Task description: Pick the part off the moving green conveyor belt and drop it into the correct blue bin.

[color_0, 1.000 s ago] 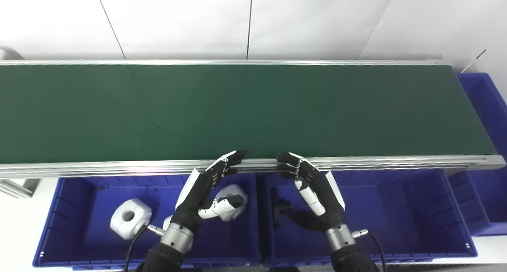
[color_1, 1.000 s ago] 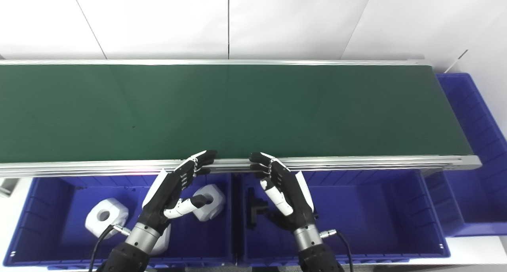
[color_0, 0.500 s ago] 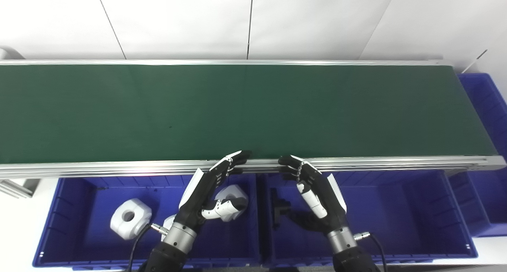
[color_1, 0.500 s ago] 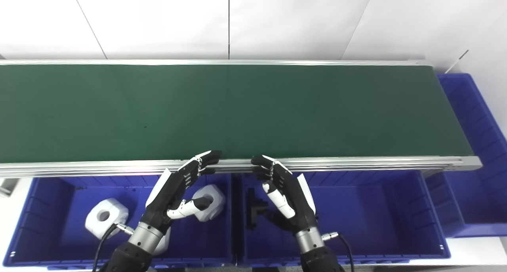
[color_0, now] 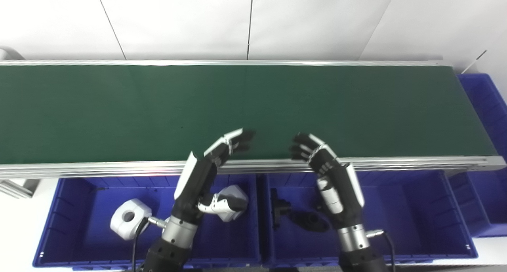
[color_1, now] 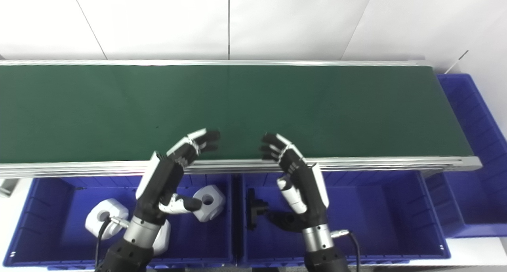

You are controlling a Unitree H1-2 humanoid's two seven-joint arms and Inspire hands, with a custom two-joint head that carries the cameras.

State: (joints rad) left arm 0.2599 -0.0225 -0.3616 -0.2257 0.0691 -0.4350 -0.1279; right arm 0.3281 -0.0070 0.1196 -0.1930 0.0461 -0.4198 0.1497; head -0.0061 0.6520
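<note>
The green conveyor belt [color_0: 237, 105] runs across the view and carries no part. My left hand [color_0: 206, 171] is open and empty, its fingers reaching over the belt's near rail. My right hand [color_0: 330, 173] is open and empty, its fingers also raised over the near rail. The left blue bin [color_0: 79, 224] holds white blocks with holes [color_0: 128, 218]; one white block [color_0: 231, 198] lies beside my left thumb. The middle blue bin [color_0: 416, 216] holds black parts [color_0: 279, 208].
The belt's aluminium near rail [color_0: 396, 161] separates the belt from the bins. A third blue bin [color_0: 485, 113] stands at the belt's right end. A white wall is behind the belt.
Both hands have risen and moved forward from the near rail to over the belt's front edge. The right hand has shifted a little right. A small speck on the belt has drifted right.
</note>
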